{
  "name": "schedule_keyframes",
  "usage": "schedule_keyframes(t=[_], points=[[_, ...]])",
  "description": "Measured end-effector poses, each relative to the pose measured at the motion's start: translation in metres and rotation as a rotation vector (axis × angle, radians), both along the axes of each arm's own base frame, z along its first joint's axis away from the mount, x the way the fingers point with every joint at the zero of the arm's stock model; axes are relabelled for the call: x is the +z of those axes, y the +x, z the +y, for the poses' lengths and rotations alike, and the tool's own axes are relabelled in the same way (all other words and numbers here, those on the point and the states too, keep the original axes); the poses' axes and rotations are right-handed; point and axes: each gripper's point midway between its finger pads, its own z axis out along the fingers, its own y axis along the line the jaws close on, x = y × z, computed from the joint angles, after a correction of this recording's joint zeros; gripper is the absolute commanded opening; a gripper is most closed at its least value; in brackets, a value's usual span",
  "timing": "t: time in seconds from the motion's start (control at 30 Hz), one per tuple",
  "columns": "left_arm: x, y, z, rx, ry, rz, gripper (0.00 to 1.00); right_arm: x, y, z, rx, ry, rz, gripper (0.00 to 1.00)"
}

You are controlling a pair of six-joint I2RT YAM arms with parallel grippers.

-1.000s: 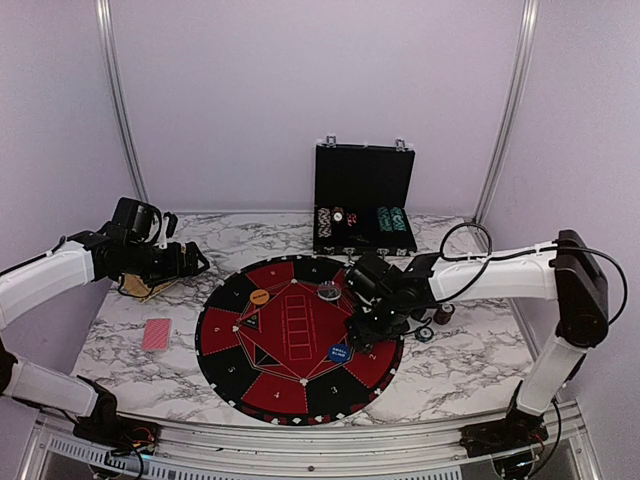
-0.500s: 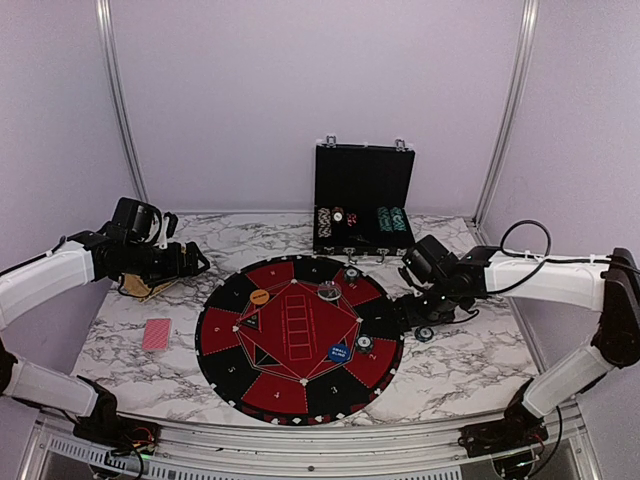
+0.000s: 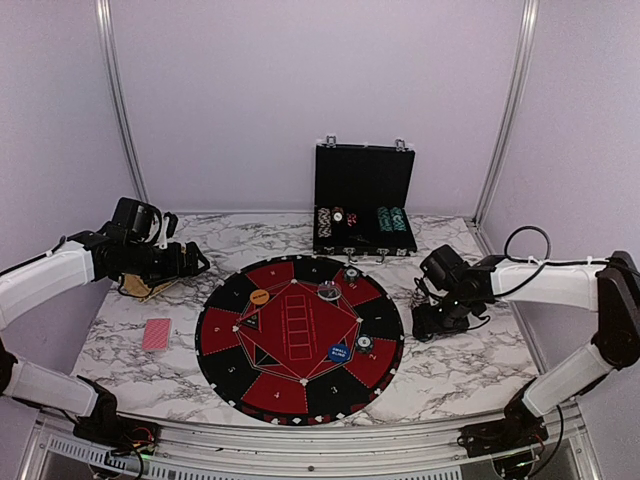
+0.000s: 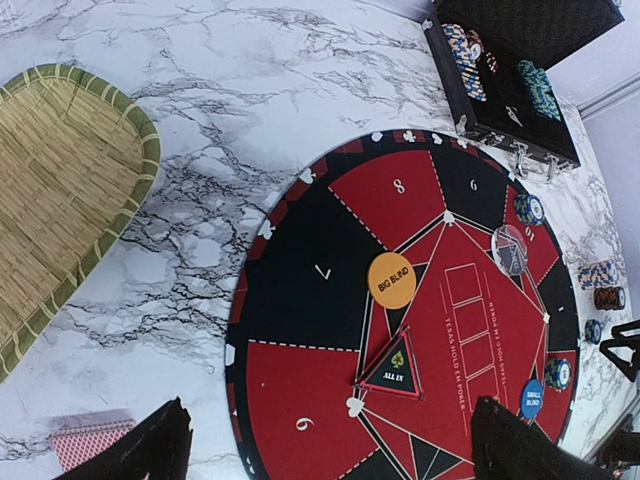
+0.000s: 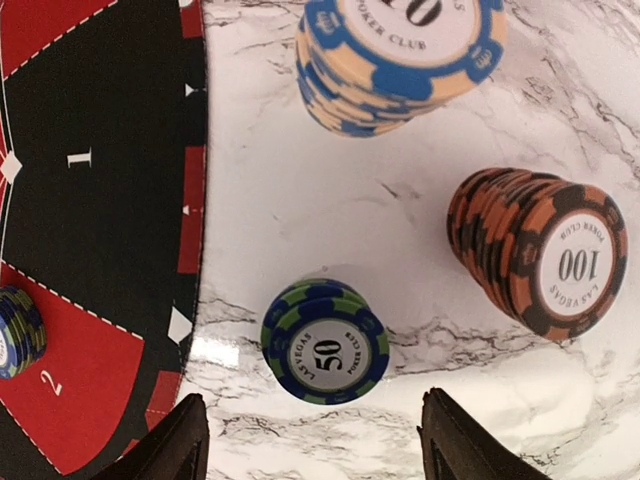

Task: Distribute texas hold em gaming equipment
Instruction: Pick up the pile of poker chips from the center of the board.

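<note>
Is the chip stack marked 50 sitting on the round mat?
No, the 50 stack stands on the marble table, just beside the edge of the mat.

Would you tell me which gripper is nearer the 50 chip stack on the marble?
Right. The right gripper hangs just over the 50 chip stack; the left gripper is across the mat, near the woven tray.

Under my right hand (image 5: 312,425) the counter (image 5: 300,200) looks like polished marble, glossy enough to catch a glare. Just ahead of that hand, the 50 stack (image 5: 325,340) and the 100 stack (image 5: 535,250) look like smooth, hard, satin-finished chips. To its side the mat (image 5: 100,220) looks matt and cloth-like. Beside my left hand (image 4: 330,425) the tray (image 4: 60,180) is rough woven straw.
</note>
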Motion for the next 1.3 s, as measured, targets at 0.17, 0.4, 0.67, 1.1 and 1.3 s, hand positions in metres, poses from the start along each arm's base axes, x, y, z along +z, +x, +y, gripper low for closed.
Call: schedule_keyframes(t=[0.17, 0.4, 0.67, 1.1, 1.3], points=[[0.0, 0.0, 0.0, 0.0, 0.0, 0.0, 0.99, -0.005, 0.006, 0.001, -0.004, 0.009, -0.003, 0.7], [0.0, 0.0, 0.0, 0.0, 0.0, 0.0, 0.99, -0.019, 0.007, 0.001, -0.004, -0.006, 0.023, 0.66], [0.0, 0.0, 0.0, 0.0, 0.0, 0.0, 0.99, -0.029, 0.009, 0.001, -0.007, -0.02, 0.035, 0.57], [0.0, 0.0, 0.0, 0.001, 0.001, 0.0, 0.99, -0.03, 0.014, 0.001, -0.011, -0.021, 0.021, 0.42], [0.0, 0.0, 0.0, 0.001, 0.001, 0.0, 0.99, -0.03, 0.016, 0.001, -0.011, -0.021, 0.014, 0.3]])
